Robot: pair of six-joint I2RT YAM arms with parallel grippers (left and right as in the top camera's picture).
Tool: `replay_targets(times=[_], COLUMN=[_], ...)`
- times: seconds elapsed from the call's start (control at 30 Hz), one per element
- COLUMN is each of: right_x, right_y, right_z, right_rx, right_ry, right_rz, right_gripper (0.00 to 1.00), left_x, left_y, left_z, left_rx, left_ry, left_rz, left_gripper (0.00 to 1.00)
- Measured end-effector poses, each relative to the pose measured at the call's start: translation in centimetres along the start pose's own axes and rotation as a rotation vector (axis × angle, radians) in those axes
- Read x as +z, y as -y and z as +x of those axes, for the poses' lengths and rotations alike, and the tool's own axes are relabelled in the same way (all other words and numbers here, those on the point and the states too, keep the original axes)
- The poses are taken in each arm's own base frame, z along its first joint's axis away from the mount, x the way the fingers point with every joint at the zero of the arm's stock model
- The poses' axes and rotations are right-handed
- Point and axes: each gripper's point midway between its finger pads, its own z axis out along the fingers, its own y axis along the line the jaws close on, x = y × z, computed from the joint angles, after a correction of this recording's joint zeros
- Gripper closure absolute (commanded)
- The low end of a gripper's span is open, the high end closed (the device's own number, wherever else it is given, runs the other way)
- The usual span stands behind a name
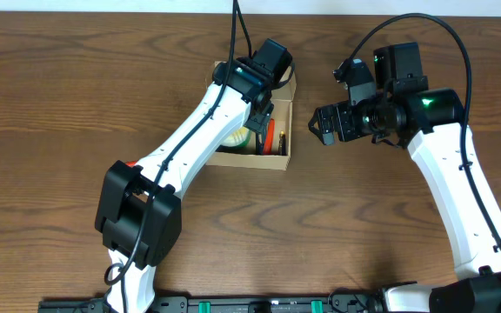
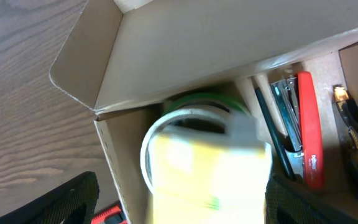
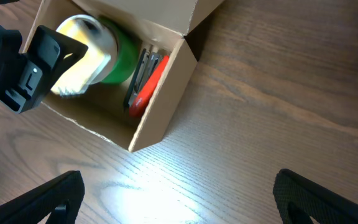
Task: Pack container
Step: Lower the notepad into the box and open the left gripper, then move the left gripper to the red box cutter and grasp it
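Left fingers (image 2: 73,202), spread, seem to release a yellow object (image 2: 204,168) into the container (image 2: 197,50); right fingers (image 3: 42,199) spread, empty; next, lift straight out.

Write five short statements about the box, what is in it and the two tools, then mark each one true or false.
1. The container has its lid flap open. True.
2. A red stapler lies on the table beside the container. False: it lies inside the container, along one wall.
3. The right tool is open and holds nothing. True.
4. The left tool hangs over bare wood, well away from the container. False: it is at the container's opening, above the contents.
5. A green tape roll is inside the container. True.
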Motion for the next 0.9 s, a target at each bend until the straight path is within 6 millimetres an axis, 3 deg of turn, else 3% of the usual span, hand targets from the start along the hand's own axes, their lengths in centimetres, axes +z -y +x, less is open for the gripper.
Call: replay_targets(times=[0.33, 0.57, 0.67, 0.77, 0.9], right_x=[0.0, 0.0, 0.0, 0.0, 0.0], right_y=[0.0, 0.0, 0.0, 0.0, 0.0], right_z=[0.0, 0.0, 0.0, 0.0, 0.0], right_rx=[0.000, 0.000, 0.000, 0.000, 0.000], right_ry=[0.000, 0.000, 0.000, 0.000, 0.000], right_rz=[0.000, 0.000, 0.000, 0.000, 0.000], right_gripper=[0.01, 0.01, 0.01, 0.01, 0.01], left_x=[0.0, -0.2, -1.9, -5.4, -11.3], left_y=[-0.2, -0.3, -0.9, -2.6, -7.1], left_z=[0.9, 1.1, 1.1, 1.7, 3.3], left_rx=[0.030, 0.030, 0.009, -0.061, -0.277], left_ry=[-0.038, -0.041, -0.023, 0.014, 0.072], left_rz=[-0.007, -0.007, -0.006, -0.003, -0.011], left_gripper=[0.24, 0.24, 0.24, 0.24, 0.24])
